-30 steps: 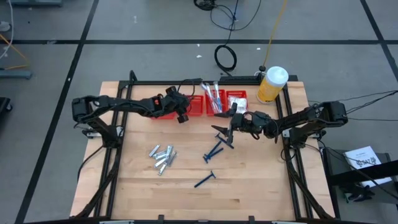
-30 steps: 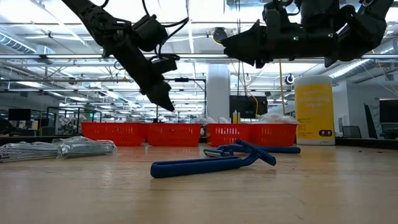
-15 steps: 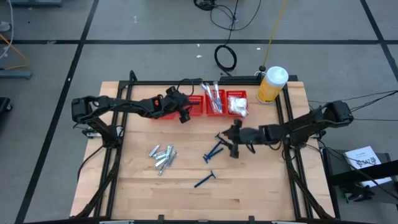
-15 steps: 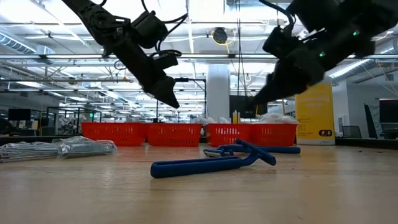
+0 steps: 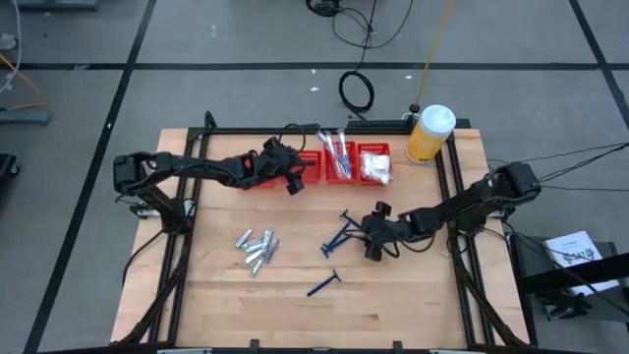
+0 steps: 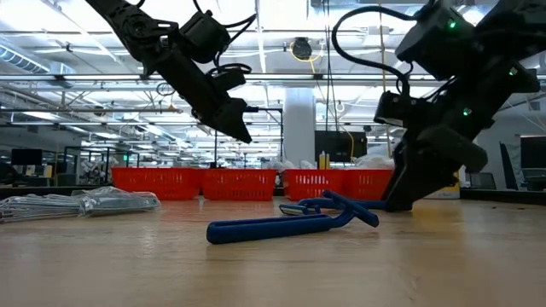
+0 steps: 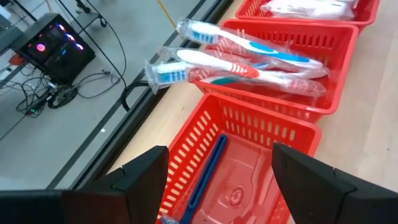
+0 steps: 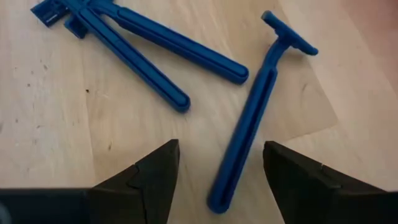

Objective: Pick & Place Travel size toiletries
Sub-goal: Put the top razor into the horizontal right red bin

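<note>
**Me:** Blue plastic first: my right claw hangs low over the table with its fingers about half open and nothing between them. One razor lies flat on the wood right under the gap, its handle running away from me to the crosswise head.

**Other:** How would it handle?

**Me:** Light and stiff, I'd judge, with a smooth handle that could skate on the boards if I nudge it. I'd close across the middle of the handle, well clear of the blade end, and pinch squarely because it is so thin.

**Other:** And beyond that one?

**Me:** Two more razors lie crossed just past it, heads together. A single razor sits apart, nearer the table's front, and a heap of silvery tubes lies well off to the left.

**Other:** Your other claw?

**Me:** My left claw is also open and empty, held above a red basket with one blue razor already in it. Next basket along holds wrapped toothbrushes; farthest, white packets, with the yellow bottle on the table beside that basket.
</note>
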Tool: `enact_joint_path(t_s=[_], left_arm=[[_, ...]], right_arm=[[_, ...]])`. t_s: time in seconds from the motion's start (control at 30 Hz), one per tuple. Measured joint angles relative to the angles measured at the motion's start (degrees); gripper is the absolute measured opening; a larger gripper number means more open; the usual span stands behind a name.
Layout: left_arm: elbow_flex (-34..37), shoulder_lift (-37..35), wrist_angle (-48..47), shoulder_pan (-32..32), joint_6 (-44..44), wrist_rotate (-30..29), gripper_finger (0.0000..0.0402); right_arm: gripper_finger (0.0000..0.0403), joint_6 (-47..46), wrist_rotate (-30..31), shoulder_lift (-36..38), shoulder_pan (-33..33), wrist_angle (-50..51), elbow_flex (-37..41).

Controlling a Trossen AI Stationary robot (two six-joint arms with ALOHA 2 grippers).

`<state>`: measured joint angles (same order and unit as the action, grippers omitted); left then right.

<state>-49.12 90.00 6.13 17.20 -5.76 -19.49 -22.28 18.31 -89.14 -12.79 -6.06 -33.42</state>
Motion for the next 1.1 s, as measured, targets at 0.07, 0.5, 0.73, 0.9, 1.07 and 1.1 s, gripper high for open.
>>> enact_joint_path(t_s=[0.07,0.5,0.73,0.9,1.07,1.1], left_arm=[[0.00,0.00,-0.02,-0.27,0.10,0.12,0.0275],[0.00,0.00,-0.04,-1.19,0.31,0.11,0.0269],[0.00,0.00,-0.07,-1.19,0.31,0.11,0.0269],[0.00,0.00,-0.07,-1.19,0.31,0.11,0.0269],[0.00,0.00,0.02,-1.21,1.00,0.24,0.0269],[0.00,0.00,0.05,-1.21,1.34,0.80,0.0269]], right_arm=[[0.0218,-0.01,0.37,-0.77,0.02,-0.24,-0.08],[0.0058,-3.97,-4.65,-0.86,1.63,3.45,-0.12],[0.0020,-1.22,-4.69,-0.85,1.96,3.11,-0.06],[0.0019,4.13,-3.53,3.50,1.94,2.93,0.29],[0.0019,11.60,2.92,13.10,2.29,0.56,0.14],[0.0019,13.40,4.70,15.08,2.57,0.65,0.20]])
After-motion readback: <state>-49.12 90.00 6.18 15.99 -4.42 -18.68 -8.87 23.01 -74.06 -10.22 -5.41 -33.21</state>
